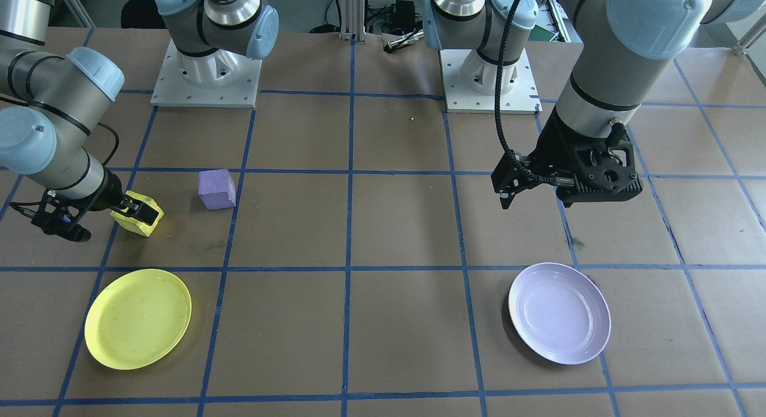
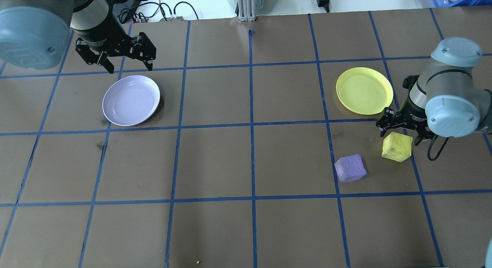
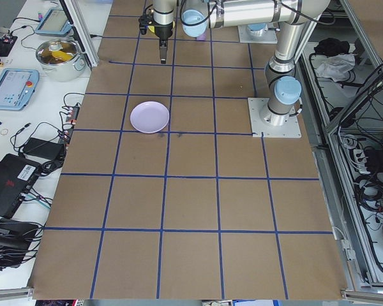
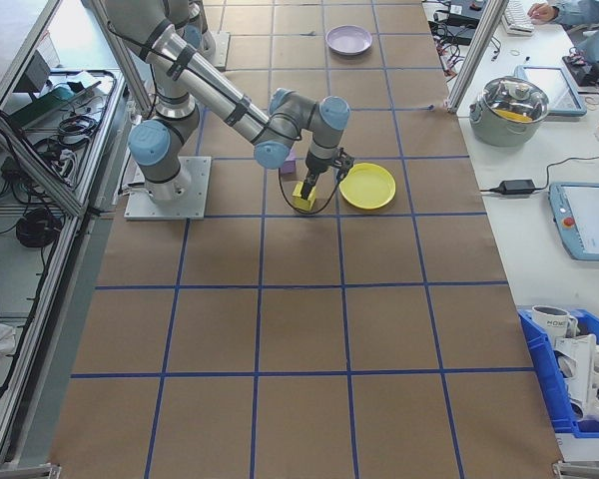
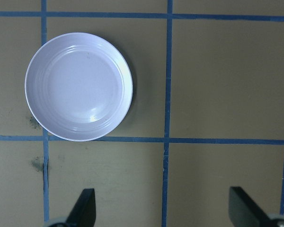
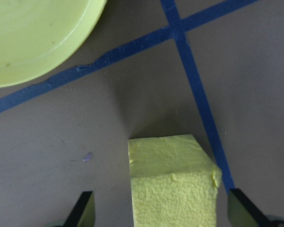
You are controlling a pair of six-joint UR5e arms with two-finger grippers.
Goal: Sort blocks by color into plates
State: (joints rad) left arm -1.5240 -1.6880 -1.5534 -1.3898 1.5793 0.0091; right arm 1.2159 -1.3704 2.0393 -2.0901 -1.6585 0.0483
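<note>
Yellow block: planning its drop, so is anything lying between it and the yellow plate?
Nothing visible. Only bare paper and a blue tape line separate the yellow block from the yellow plate; the purple block sits off to the side.

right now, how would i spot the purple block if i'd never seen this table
Find the yellow plate on the robot's right half of the brown, blue-taped table. Just nearer the robot's base than it lie two foam cubes, close together but apart. The purple block is the one farther from the right gripper, which stands open over the yellow block; it alone matches the far lavender plate.
</note>
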